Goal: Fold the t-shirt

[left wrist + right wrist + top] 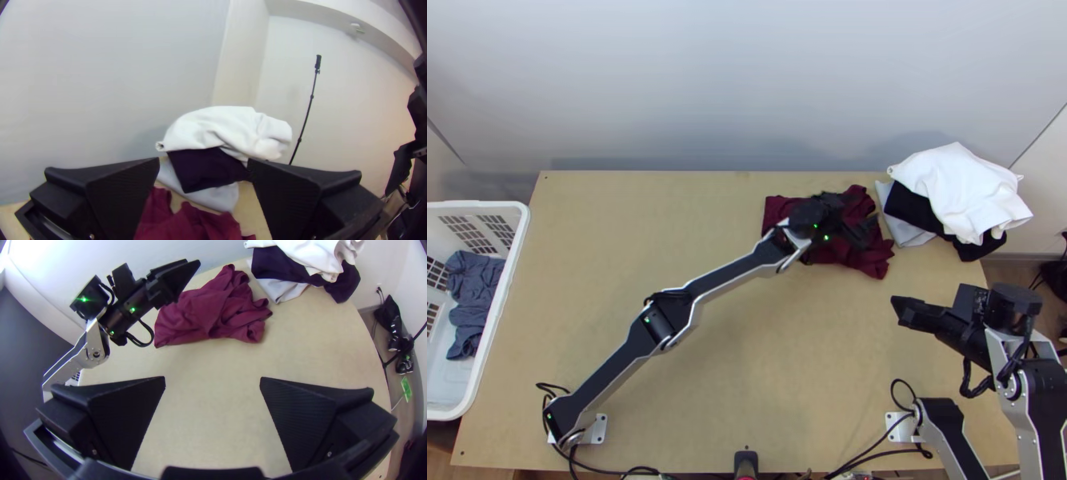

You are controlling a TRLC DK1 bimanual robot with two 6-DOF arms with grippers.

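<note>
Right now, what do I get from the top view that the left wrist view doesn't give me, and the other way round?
Top view: the white plastic laundry basket with openwork sides and the crumpled grey-blue cloth inside it.

Left wrist view: the thin black pole standing against the pale wall, and the small white fixture high up.

Both: the bunched maroon fabric t-shirt, the left hand, part of the silver-and-black right arm, and the pile with a white cloth over a dark cloth over a light grey cloth.
</note>
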